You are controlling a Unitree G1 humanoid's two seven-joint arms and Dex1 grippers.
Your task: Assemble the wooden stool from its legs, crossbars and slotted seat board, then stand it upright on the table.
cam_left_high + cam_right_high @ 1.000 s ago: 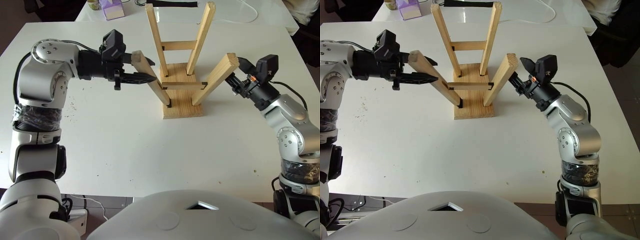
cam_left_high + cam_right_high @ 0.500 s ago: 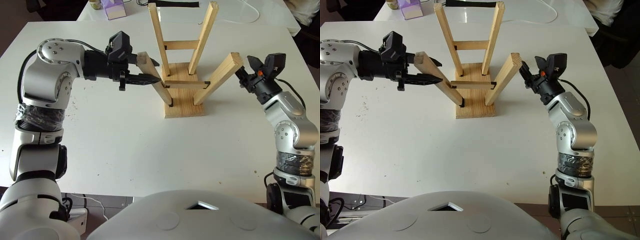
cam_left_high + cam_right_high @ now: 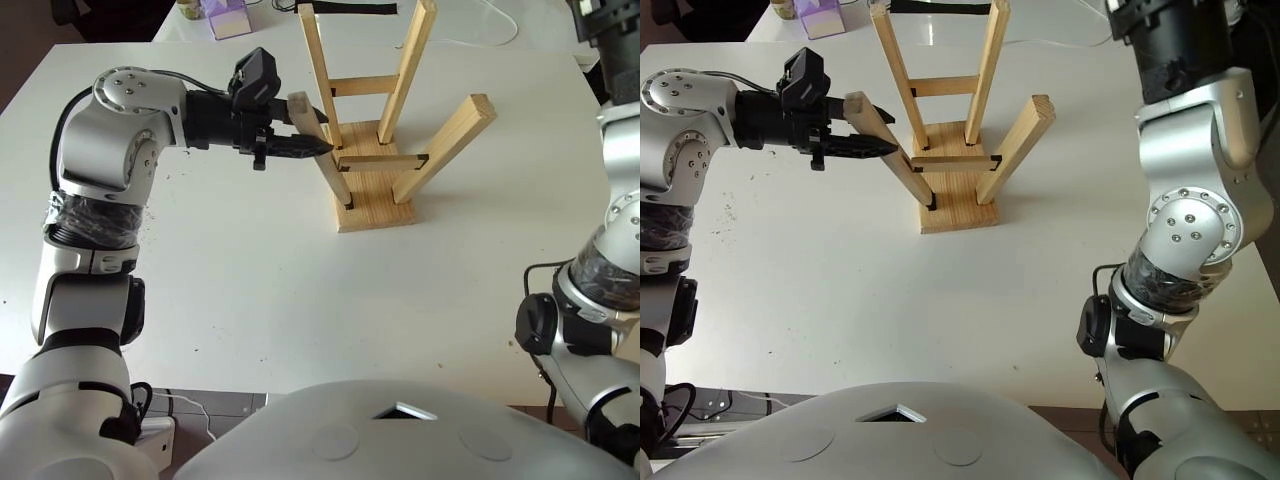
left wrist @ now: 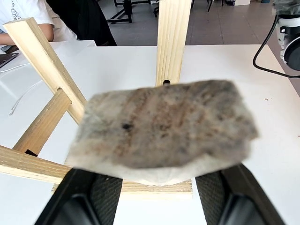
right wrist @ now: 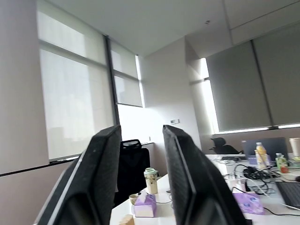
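Observation:
The wooden stool stands upside down on the white table (image 3: 250, 290), its slotted seat board (image 3: 378, 213) flat on the top and its legs and crossbars (image 3: 360, 89) pointing up. My left gripper (image 3: 313, 134) is shut on the upper end of the front left leg (image 3: 325, 165). In the left wrist view that leg's end face (image 4: 161, 129) sits between the black fingers (image 4: 96, 199). The front right leg (image 3: 448, 143) leans outward, untouched. My right gripper (image 5: 140, 173) is raised high and points into the room, open with nothing between its fingers (image 5: 96, 180).
A purple tissue box (image 3: 226, 16) and a jar (image 3: 186, 9) stand on the table behind. A white cable (image 3: 490, 30) and a black strap (image 3: 350, 8) lie there too. My right arm (image 3: 1185, 150) rises at the table's right side.
My right gripper has left the front right leg and swung up and away from the table. My left gripper has pushed its leg to the right, standing it more upright.

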